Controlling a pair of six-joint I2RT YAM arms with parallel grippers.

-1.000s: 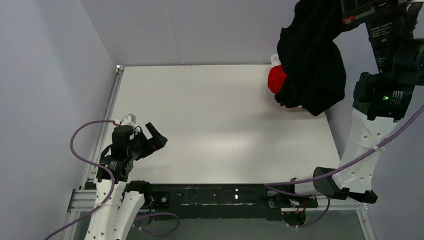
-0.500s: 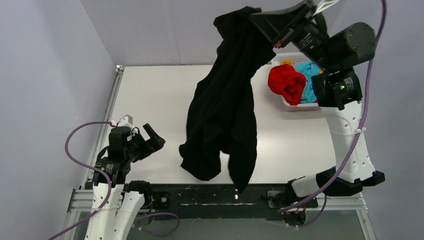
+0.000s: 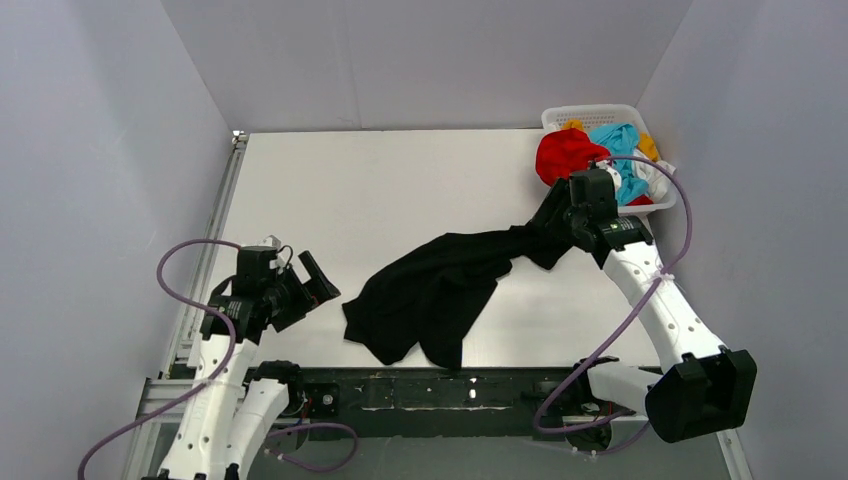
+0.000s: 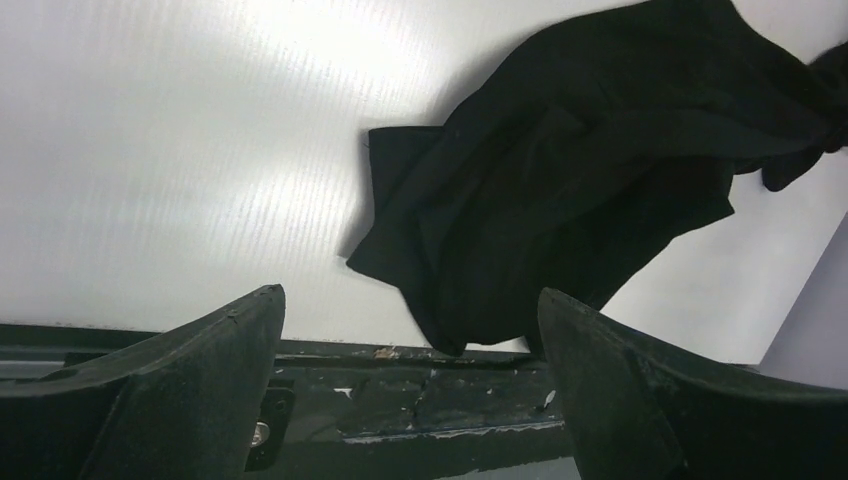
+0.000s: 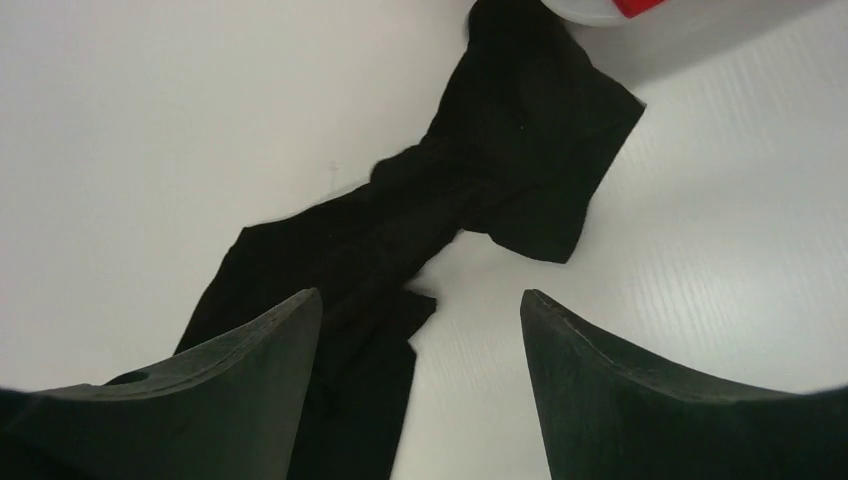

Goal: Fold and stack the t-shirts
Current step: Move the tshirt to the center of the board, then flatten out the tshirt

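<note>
Black t-shirt [image 3: 440,295] bunched on table [image 3: 380,190], centre-front, one end trailing toward basket [image 3: 590,108]. Right end effector [image 5: 420,295] open above it, gripping nothing. Left end effector [image 4: 410,292] open, near, not touching. I would pinch opposite corners, spread flat before folding.

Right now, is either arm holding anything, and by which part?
Nothing is held. The right gripper has its jaws open over the black t-shirt, which lies crumpled on the table; the left gripper is open and empty.
</note>
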